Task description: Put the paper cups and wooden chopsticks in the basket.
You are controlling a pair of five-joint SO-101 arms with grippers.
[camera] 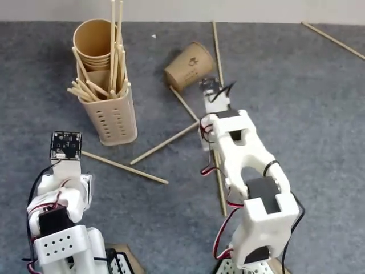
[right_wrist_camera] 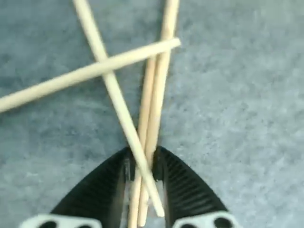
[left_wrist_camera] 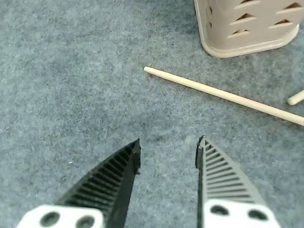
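Wooden chopsticks (right_wrist_camera: 154, 95) sit pinched between the narrowed jaws of the right gripper (right_wrist_camera: 142, 173) (another stick lies across them). A tipped paper cup (camera: 190, 65) lies at its 11 o'clock, and the stocked basket (camera: 117, 123) stands at 9 o'clock. The left gripper (left_wrist_camera: 168, 145) hangs spread over grey carpet (left_wrist_camera: 71, 71).

Grey carpet (camera: 171, 228); chopsticks (camera: 125, 168), cup (camera: 189, 67), basket (camera: 114, 117)

the left gripper (left_wrist_camera: 168, 147) hangs open over the grey carpet (left_wrist_camera: 71, 71); a wooden chopstick (left_wrist_camera: 223, 95) lies near the beige basket (left_wrist_camera: 247, 28).
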